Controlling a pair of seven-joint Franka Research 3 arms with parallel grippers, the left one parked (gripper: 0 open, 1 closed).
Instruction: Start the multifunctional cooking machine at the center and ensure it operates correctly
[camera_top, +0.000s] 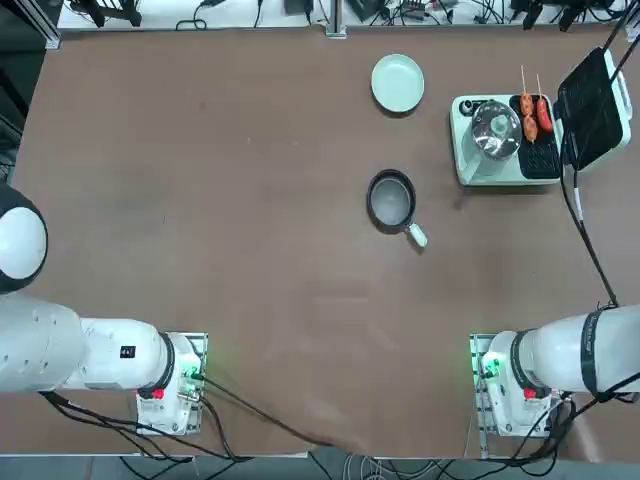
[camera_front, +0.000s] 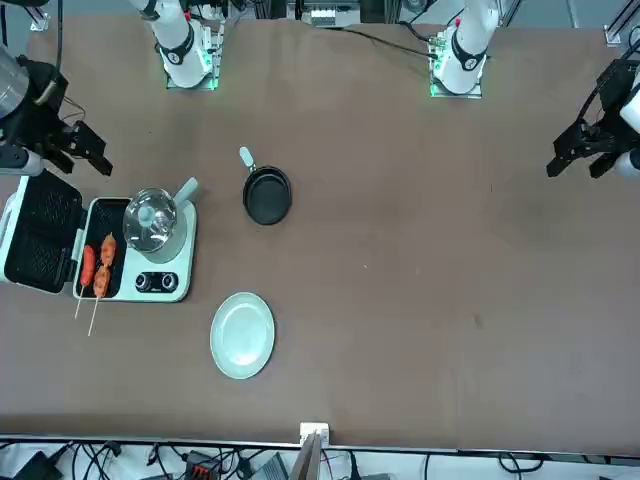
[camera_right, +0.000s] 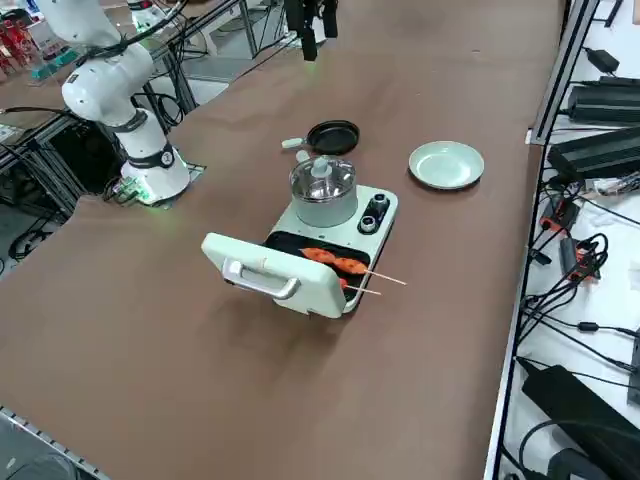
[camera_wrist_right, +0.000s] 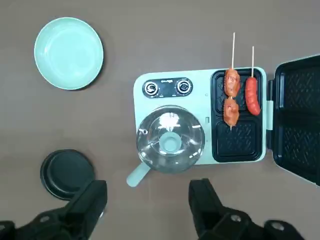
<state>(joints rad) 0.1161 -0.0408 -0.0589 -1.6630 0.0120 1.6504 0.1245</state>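
"Before you touch anything, where is my right claw (camera_wrist_right: 147, 192)?"

"Above the right side of the counter (camera_top: 280, 260), wide open, its two black fingers well apart and holding nothing."

"And the multifunctional cooking machine (camera_wrist_right: 202, 82)?"

"It sits toward the counter's far edge, right of the middle as you face out from the robot's base. It is pale mint green. Its black hinged lid (camera_wrist_right: 300, 117) lies folded open to the right."

"What is on it?"

"On the left, a round pot with a clear glass lid (camera_wrist_right: 170, 139), its handle pointing back toward you. On the right, two skewers (camera_wrist_right: 231, 97) on the black grill plate (camera_wrist_right: 237, 142). Two round knobs (camera_wrist_right: 167, 88) face the far edge."

"What else can you describe for me?"

"Left of the machine, a round pale green plate (camera_wrist_right: 69, 53) and, nearer you, a small black frying pan (camera_wrist_right: 67, 174)."
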